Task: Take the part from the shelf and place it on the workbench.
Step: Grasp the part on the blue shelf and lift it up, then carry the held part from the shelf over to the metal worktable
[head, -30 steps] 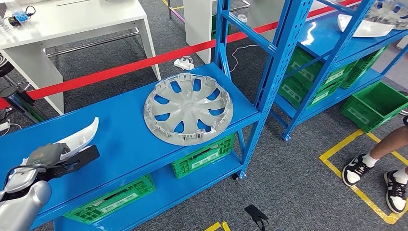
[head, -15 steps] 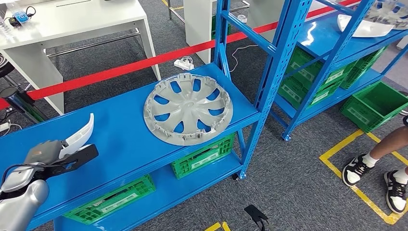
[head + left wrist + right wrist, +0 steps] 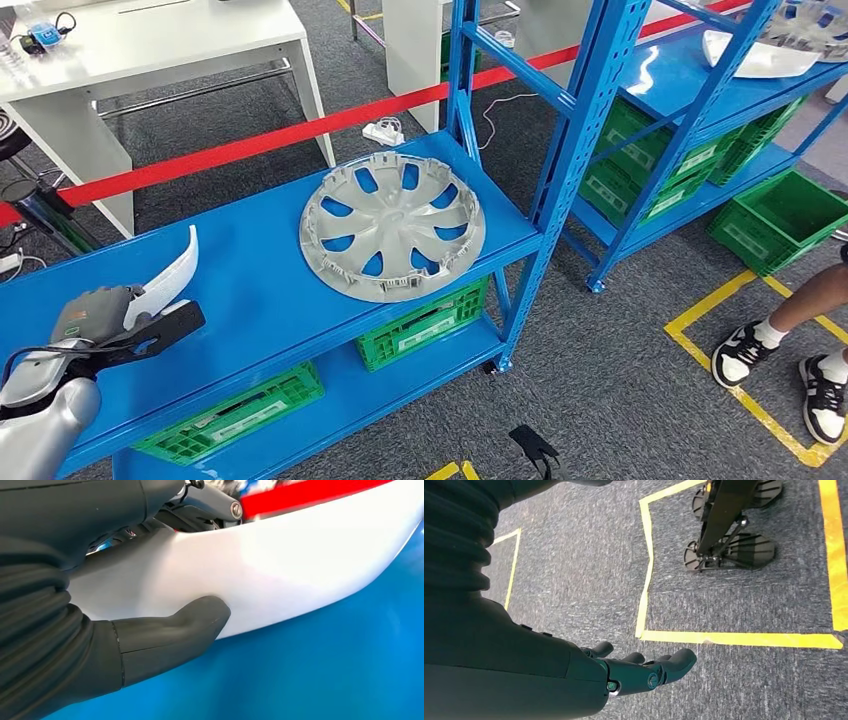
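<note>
Raised since earlier: one white part [image 3: 170, 277], left hand [image 3: 100, 318] gripping | right hand [image 3: 644, 672] empty, fingers apart | one hubcap [image 3: 392, 226] on shelf [image 3: 260, 280]

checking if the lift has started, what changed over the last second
The left hand holds the white curved part and has raised and tilted it: its tip now stands higher above the blue shelf, more upright than before. Its fingers stay pressed on the part. The silver wheel cover has not moved; the right hand hangs open over the floor.
</note>
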{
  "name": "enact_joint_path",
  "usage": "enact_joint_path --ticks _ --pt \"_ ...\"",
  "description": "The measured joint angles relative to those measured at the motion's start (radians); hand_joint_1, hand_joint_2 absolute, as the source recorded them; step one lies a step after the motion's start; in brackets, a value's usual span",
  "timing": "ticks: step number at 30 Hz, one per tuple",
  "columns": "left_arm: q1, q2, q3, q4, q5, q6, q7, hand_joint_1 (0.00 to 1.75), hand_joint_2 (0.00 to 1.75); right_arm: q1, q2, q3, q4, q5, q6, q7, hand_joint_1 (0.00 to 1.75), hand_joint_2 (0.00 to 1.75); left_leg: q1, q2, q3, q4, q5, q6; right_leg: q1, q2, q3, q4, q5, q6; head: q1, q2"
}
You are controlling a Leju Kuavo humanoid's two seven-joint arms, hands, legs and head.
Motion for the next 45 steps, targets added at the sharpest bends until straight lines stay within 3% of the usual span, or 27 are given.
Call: enact_joint_path --ticks 3,7,12,17,22,32,40,45 --pt "0.012 -0.038 0.029 -0.024 0.122 0.025 -0.133 1.75 1.75 0.000 0.000 -0.017 0.000 -0.027 0.000 0.000 0.00 1.75 -0.001 -0.002 -0.001 0.000 0.000 0.001 0.000 -0.001 0.000 0.000 0.000 0.000 0.000 0.000" --pt "0.006 -0.107 0.105 -0.100 0.328 -0.024 -0.267 1.75 1.75 0.001 0.005 -0.048 0.000 -0.053 0.000 0.012 0.00 1.75 -0.001 -0.002 -0.002 0.001 0.000 0.002 0.000 -0.002 0.000 -0.001 0.001 0.001 0.000 0.000" --pt "-0.028 -0.164 0.176 -0.248 0.527 -0.065 -0.297 1.75 1.75 0.003 0.016 -0.071 0.000 -0.054 0.000 0.019 0.00 1.75 -0.002 -0.001 -0.002 0.001 0.000 0.003 0.000 0.000 0.000 -0.001 0.001 0.002 0.000 0.000" --pt "-0.023 -0.172 0.241 -0.440 0.645 -0.096 -0.299 1.75 1.75 0.004 0.019 -0.080 0.000 -0.045 0.000 -0.001 0.00 1.75 -0.001 -0.001 -0.002 0.001 0.000 0.003 0.000 -0.001 0.000 -0.001 0.001 0.002 0.000 0.000" --pt "0.016 -0.128 0.295 -0.620 0.710 -0.099 -0.308 1.75 1.75 0.004 0.019 -0.083 0.000 -0.015 0.000 -0.018 0.00 1.75 -0.001 0.000 -0.001 0.000 -0.001 0.003 0.000 0.001 0.000 -0.001 0.001 0.002 0.000 0.000" --pt "0.149 0.083 0.376 -0.836 0.846 -0.071 -0.377 1.75 1.75 0.004 0.008 -0.076 0.000 0.042 0.000 -0.047 0.00 1.75 -0.001 0.000 -0.001 -0.001 0.000 0.002 0.002 0.000 0.000 -0.001 0.000 0.002 0.000 0.000" --pt "0.191 0.110 0.381 -0.890 0.837 -0.047 -0.358 1.75 1.75 -0.002 0.007 -0.074 0.000 0.035 0.000 -0.019 0.00 1.75 -0.003 -0.002 -0.002 0.002 -0.002 0.005 -0.004 -0.001 0.002 -0.004 0.001 0.007 0.000 0.000" --pt "0.188 0.111 0.381 -0.891 0.834 -0.054 -0.359 1.75 1.75 -0.002 0.009 -0.074 0.000 0.032 0.000 -0.021 0.00 1.75 -0.009 -0.002 -0.003 0.005 -0.004 0.015 -0.010 -0.001 0.002 -0.005 0.003 0.015 0.000 0.000"
